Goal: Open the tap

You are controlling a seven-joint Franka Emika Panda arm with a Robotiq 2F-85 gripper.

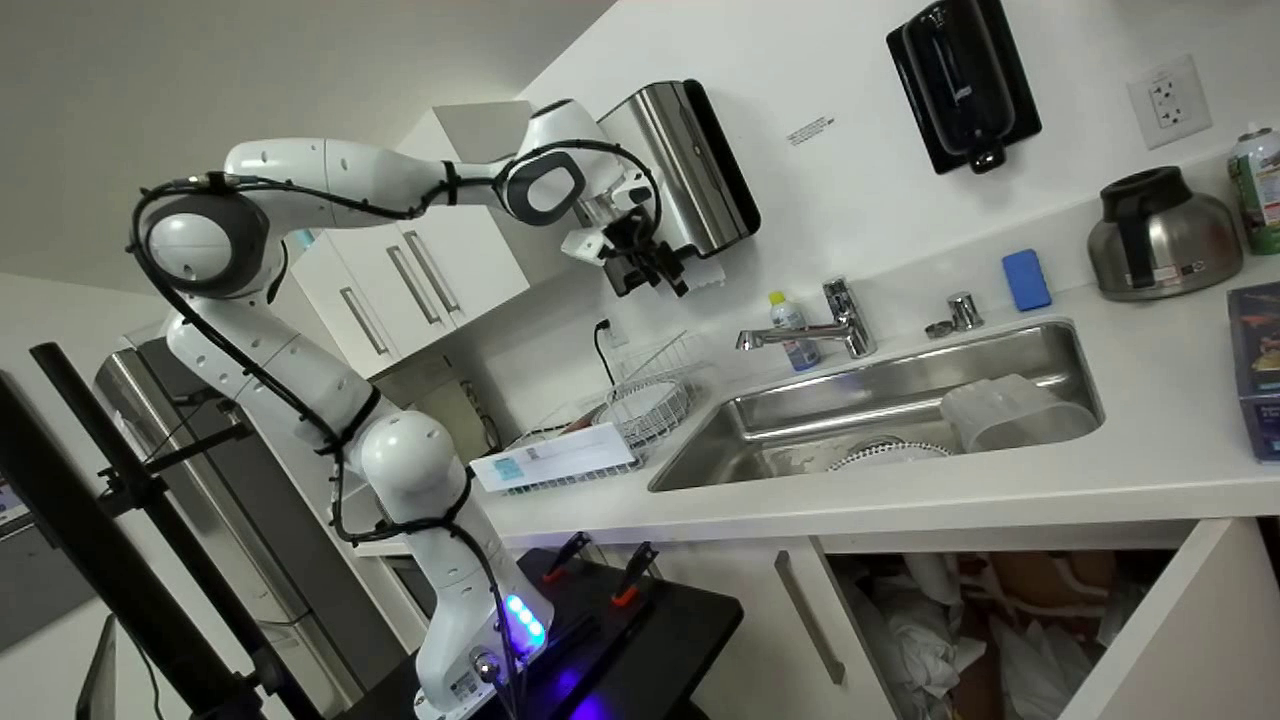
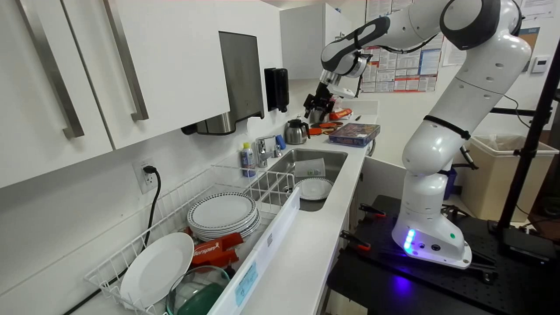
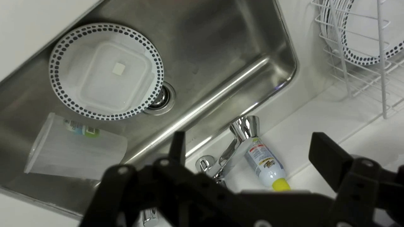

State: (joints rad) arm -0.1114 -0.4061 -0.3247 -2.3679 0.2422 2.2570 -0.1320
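Note:
The chrome tap (image 1: 853,325) stands at the back edge of the sink, its spout running level and its slim lever pointing up. It also shows in an exterior view (image 2: 262,156) and in the wrist view (image 3: 230,151), where its base is partly hidden behind the black gripper. My gripper (image 3: 251,149) is open, with its fingers wide apart and nothing between them. In both exterior views the gripper (image 1: 655,272) (image 2: 319,105) hangs in the air well above the counter, apart from the tap.
A yellow-capped bottle (image 3: 266,164) stands beside the tap. A stubby chrome fitting (image 1: 963,311) and blue sponge (image 1: 1026,280) are on its far side. The sink (image 1: 800,408) holds a plate and a clear container. A steel dispenser (image 1: 670,160) hangs near the gripper. A dish rack (image 2: 175,218) stands beside the sink.

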